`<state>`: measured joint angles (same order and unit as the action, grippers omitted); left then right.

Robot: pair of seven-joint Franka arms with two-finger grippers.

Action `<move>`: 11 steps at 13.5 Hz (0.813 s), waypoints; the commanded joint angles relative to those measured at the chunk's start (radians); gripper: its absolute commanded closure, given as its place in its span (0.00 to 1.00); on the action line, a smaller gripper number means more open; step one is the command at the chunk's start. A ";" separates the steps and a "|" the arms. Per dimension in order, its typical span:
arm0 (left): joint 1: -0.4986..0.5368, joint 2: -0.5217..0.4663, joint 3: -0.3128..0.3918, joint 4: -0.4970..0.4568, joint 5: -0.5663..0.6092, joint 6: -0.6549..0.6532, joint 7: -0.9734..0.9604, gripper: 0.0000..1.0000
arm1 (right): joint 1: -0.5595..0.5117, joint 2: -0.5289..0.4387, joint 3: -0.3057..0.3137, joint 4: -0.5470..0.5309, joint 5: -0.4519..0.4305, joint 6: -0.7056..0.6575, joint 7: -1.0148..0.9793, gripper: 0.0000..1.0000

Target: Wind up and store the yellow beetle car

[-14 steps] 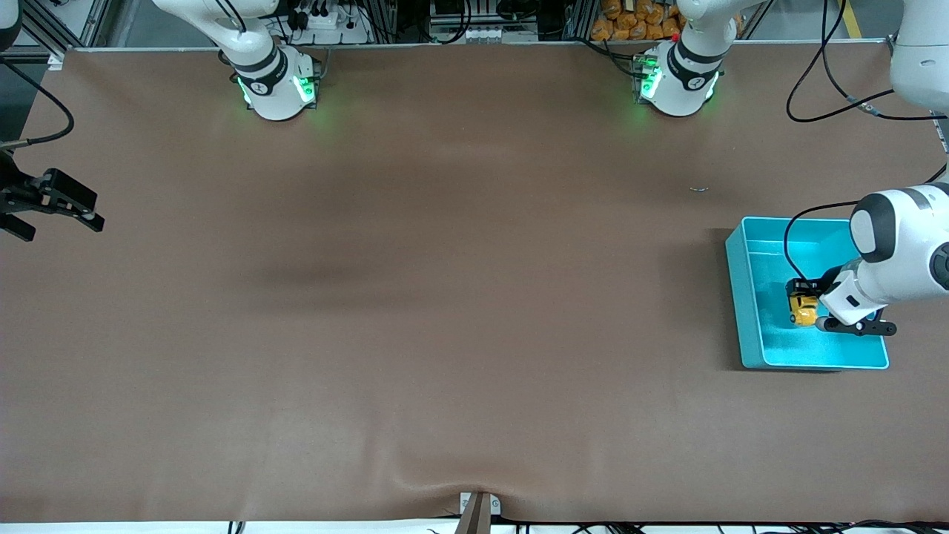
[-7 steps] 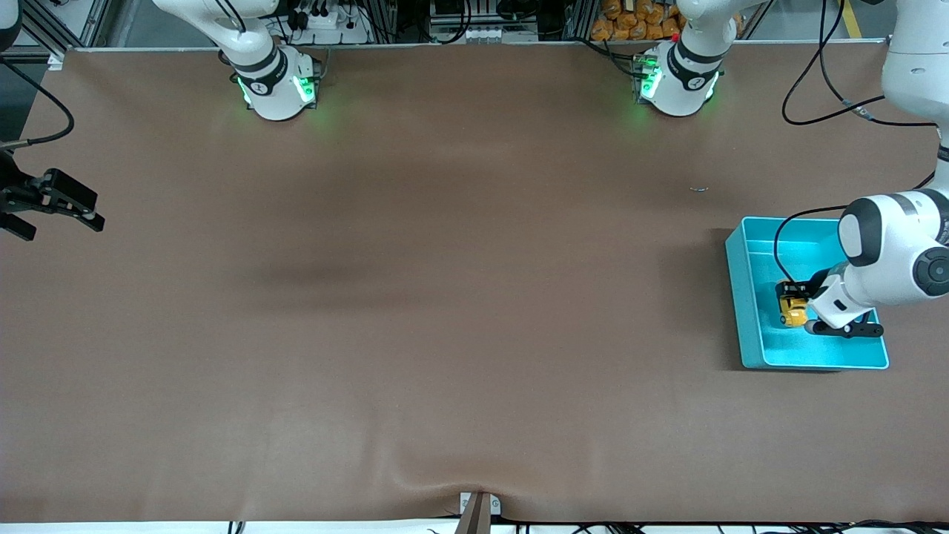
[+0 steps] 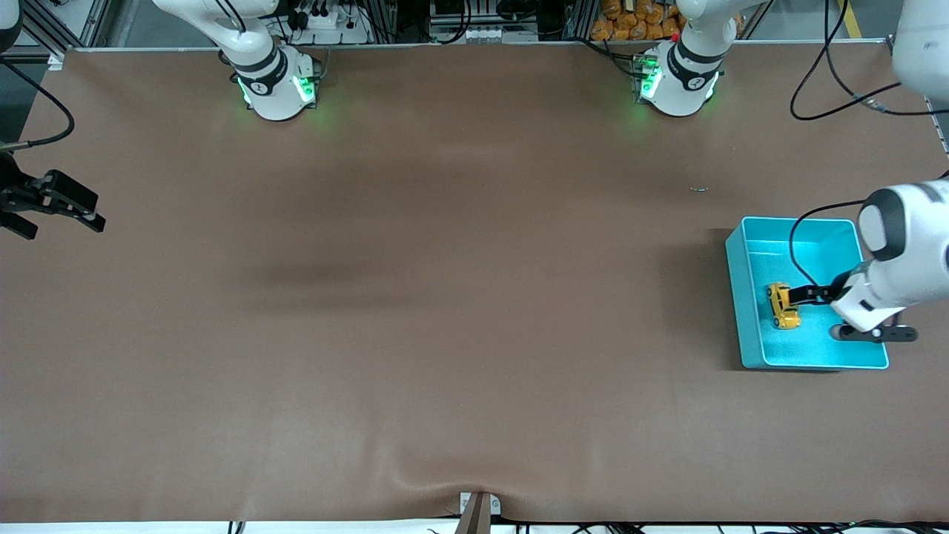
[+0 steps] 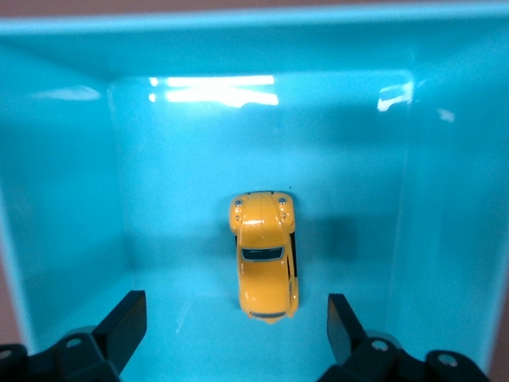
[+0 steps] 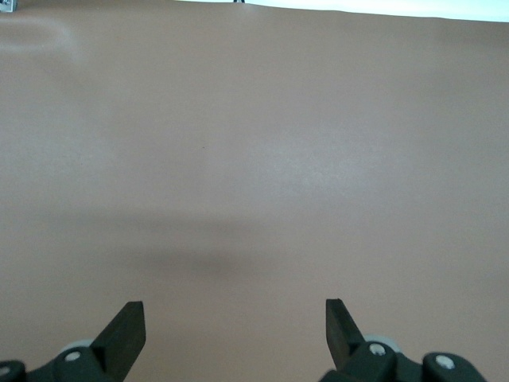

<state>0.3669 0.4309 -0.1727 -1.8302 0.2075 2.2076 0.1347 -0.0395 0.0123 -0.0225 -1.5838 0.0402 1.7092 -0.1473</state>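
Brown table [image 3: 445, 297] holds the turquoise bin [image 3: 741, 297]; inside it rests the yellow beetle car [image 3: 783, 305], stored. Left gripper [image 4: 231, 338], jaws released, hangs over the bin and should withdraw; right gripper [image 3: 55, 208], jaws spread, waits well apart from the bin.

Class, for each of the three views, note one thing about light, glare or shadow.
Front view: green lights glow at both arm bases, and a soft dark shadow lies mid-table. Left wrist view: white glare streaks the turquoise bin above the yellow beetle car. Right wrist view: a faint shadow band crosses the bare brown table.
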 commanded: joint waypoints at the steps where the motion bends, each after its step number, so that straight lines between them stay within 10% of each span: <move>1: 0.001 -0.116 -0.056 -0.017 0.009 -0.045 -0.013 0.00 | 0.004 -0.009 0.003 -0.008 0.003 0.004 0.034 0.00; 8: -0.011 -0.325 -0.128 -0.012 -0.095 -0.196 -0.010 0.00 | 0.000 -0.008 0.003 -0.008 0.003 0.006 0.034 0.00; 11: -0.141 -0.411 -0.047 -0.001 -0.128 -0.302 -0.013 0.00 | -0.002 -0.008 0.003 -0.008 0.003 0.006 0.034 0.00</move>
<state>0.3087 0.0880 -0.2781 -1.8244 0.1113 1.9720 0.1302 -0.0392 0.0123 -0.0218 -1.5848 0.0402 1.7109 -0.1291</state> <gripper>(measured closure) 0.000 0.000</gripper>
